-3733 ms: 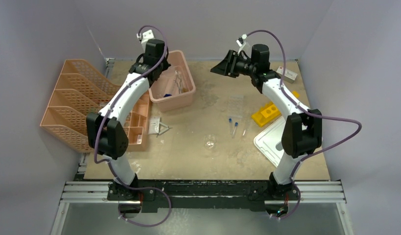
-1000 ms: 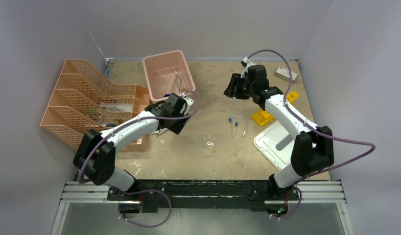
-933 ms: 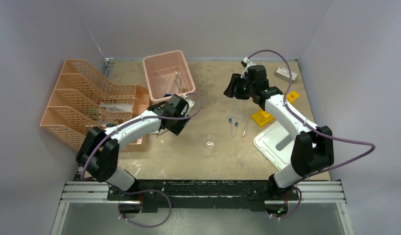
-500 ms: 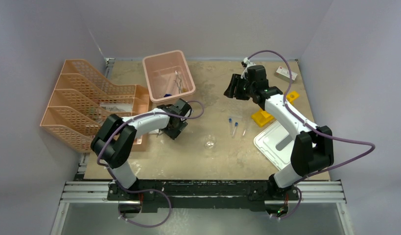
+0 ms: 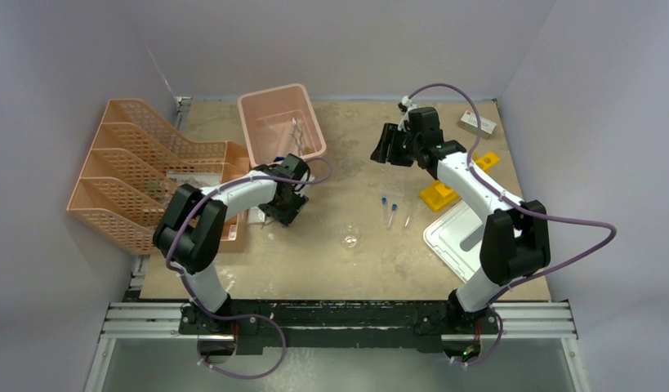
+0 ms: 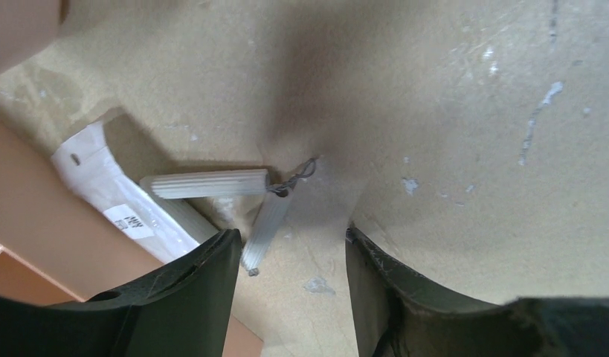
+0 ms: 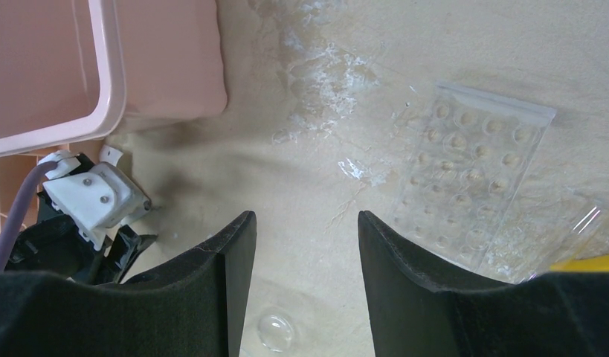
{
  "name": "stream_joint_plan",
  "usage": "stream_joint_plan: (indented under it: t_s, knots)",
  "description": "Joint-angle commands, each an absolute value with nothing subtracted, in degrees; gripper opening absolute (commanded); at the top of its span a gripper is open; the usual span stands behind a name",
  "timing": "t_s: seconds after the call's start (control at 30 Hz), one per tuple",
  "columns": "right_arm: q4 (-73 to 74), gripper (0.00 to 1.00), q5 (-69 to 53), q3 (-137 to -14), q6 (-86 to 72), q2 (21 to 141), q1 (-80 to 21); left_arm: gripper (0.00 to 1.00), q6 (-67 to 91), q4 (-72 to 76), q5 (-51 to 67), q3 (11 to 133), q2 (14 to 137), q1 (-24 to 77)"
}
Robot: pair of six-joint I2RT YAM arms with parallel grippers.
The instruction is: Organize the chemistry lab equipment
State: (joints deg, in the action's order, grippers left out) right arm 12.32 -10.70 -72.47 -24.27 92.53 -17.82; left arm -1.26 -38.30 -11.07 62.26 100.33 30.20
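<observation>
My left gripper [image 5: 278,212] hangs low over the table beside the orange trays, open. Its fingers [image 6: 204,279] straddle the wire tube brush [image 6: 262,227], two white ribbed lengths joined by twisted wire; one end lies close to the left finger. My right gripper [image 5: 386,147] is open and raised above the clear rack [image 7: 472,171]. Two blue-capped tubes [image 5: 387,207] and a thin dropper [image 5: 408,216] lie mid-table, the tiny glass beaker [image 5: 350,239] nearer me. The yellow rack [image 5: 442,193] sits right. Metal tongs [image 5: 298,135] lie in the pink bin [image 5: 257,106].
Orange mesh trays [image 5: 135,171] fill the left side, with a white packet [image 6: 115,197] against their base. A white lid [image 5: 455,238] lies at the right front. A small box [image 5: 476,124] and a yellow block [image 5: 488,160] sit at the far right.
The left arm has swung from above the pink bin down and back to the brush beside the trays, its jaws opening wider. The right arm came down toward the clear rack, then barely moved.
</observation>
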Motion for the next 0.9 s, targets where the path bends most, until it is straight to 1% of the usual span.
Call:
stream_joint_plan:
  t_s: [0.0,0.1,0.2,0.3,0.37,0.4,0.43,0.57,0.73,0.77,0.87]
  knots:
    - [11.97,0.55,-11.78,-75.28,-24.25,92.43,-17.64,0.52,-1.79,-39.6,-2.78,64.31,101.5,30.17]
    - [11.65,0.55,-11.69,-75.4,-24.3,92.85,-17.64,0.48,-1.29,-39.39,0.33,63.91,100.23,30.34]
    - [11.34,0.55,-11.43,-75.32,-24.26,93.06,-17.67,0.41,-0.93,-39.11,3.3,63.65,99.67,30.57]
    - [11.34,0.55,-11.48,-75.03,-24.06,93.03,-17.67,0.34,-0.71,-39.49,3.78,63.84,99.9,30.88]
    - [11.44,0.55,-11.5,-74.67,-24.0,92.86,-17.6,0.27,-0.57,-39.62,4.5,64.0,100.23,31.06]
    - [11.47,0.55,-11.51,-74.46,-23.93,92.68,-17.66,0.26,-0.49,-39.7,4.79,64.18,100.55,31.23]
    - [11.55,0.55,-11.51,-74.18,-23.95,92.54,-17.66,0.26,-0.45,-39.77,4.53,64.25,100.84,31.42]
    - [11.62,0.55,-11.64,-73.12,-23.91,91.55,-17.64,0.35,-0.44,-39.52,1.24,64.27,102.35,31.85]
    - [11.43,0.55,-10.77,-72.1,-23.9,90.49,-17.66,0.37,-0.44,-39.1,0.18,64.52,104.54,32.01]
    - [11.43,0.55,-10.42,-71.95,-23.91,90.27,-17.64,0.33,-0.44,-38.89,0.18,64.51,104.87,32.07]
    - [11.02,0.55,-9.29,-71.43,-23.74,89.23,-17.6,0.16,-0.44,-38.99,0.17,65.07,105.43,32.22]
